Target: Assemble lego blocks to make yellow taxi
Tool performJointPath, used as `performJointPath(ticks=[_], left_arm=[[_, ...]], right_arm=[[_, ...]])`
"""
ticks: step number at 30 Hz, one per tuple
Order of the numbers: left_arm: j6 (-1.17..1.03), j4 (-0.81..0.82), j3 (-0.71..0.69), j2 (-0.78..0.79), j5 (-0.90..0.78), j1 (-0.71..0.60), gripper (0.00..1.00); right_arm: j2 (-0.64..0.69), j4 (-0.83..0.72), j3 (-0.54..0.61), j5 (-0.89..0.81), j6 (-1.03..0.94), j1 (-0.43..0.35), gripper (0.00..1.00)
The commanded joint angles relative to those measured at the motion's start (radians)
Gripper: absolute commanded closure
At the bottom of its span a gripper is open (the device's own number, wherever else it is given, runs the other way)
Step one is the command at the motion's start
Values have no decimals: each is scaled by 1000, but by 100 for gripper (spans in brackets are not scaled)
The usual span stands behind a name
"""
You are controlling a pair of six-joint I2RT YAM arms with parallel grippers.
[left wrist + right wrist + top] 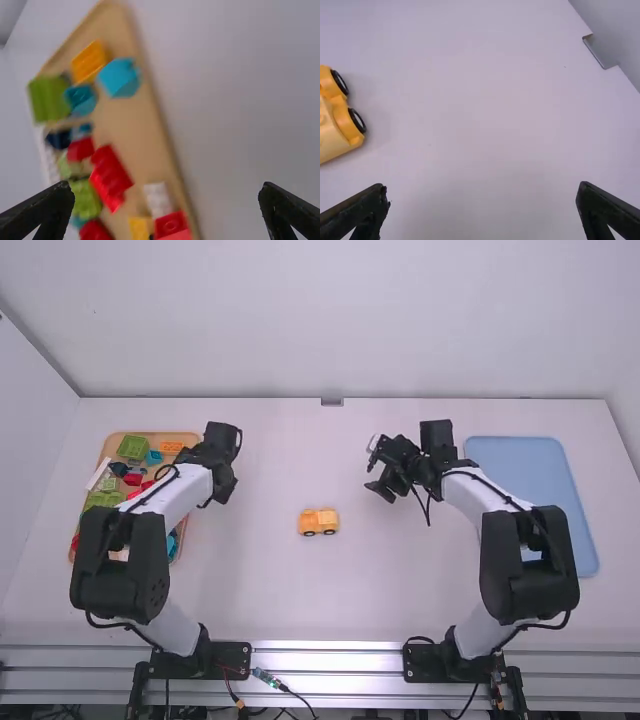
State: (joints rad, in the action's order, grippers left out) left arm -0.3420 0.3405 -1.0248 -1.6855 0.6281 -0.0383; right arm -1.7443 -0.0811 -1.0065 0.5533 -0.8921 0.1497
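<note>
A yellow-orange toy vehicle with black wheels (319, 522) stands near the middle of the table; in the right wrist view part of the vehicle (337, 114) shows at the edge. My left gripper (222, 490) is above the right side of the tan tray (184, 534), which holds loose blocks. In the left wrist view my left gripper (165, 210) is open, with tray and bare table between its fingers. My right gripper (372, 478) hangs over the table to the right of the vehicle. Its own wrist view shows the right gripper (482, 210) open and holding nothing.
Loose blocks in the tray include an orange block (89, 61), a light blue block (120, 78), a red block (110, 172) and a green block (49, 98). A blue tray (540, 455) lies at the right, partly under the right arm. The wall runs behind the table's far edge.
</note>
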Motion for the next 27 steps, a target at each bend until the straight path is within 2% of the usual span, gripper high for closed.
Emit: performJointPath(ticks=[1, 3, 5, 6, 9, 13, 15, 20, 24, 27], left_arm=[[204, 3, -12, 22, 161, 58, 1], [202, 2, -12, 27, 96, 90, 1], [149, 32, -21, 40, -119, 175, 1], [142, 43, -26, 40, -154, 189, 1], [132, 185, -91, 40, -429, 360, 1], [132, 287, -136, 38, -579, 497, 1], [123, 316, -142, 36, -636, 549, 1], [-77, 375, -142, 13, -749, 621, 1], [-150, 392, -141, -25, -717, 609, 1], [-138, 347, -127, -32, -729, 609, 1]], right_arm=[[28, -1, 5, -5, -5, 0, 1], [28, -1, 5, -5, -6, 0, 1], [28, 0, 5, -5, -6, 0, 1], [28, 0, 5, -5, -6, 0, 1], [28, 3, 5, -5, -5, 1, 1], [28, 7, 5, -5, -5, 0, 1], [28, 11, 5, -5, -5, 0, 1], [28, 27, 5, -5, -2, 1, 1], [28, 40, 5, -5, -2, 1, 1], [28, 40, 5, -5, -2, 0, 1]])
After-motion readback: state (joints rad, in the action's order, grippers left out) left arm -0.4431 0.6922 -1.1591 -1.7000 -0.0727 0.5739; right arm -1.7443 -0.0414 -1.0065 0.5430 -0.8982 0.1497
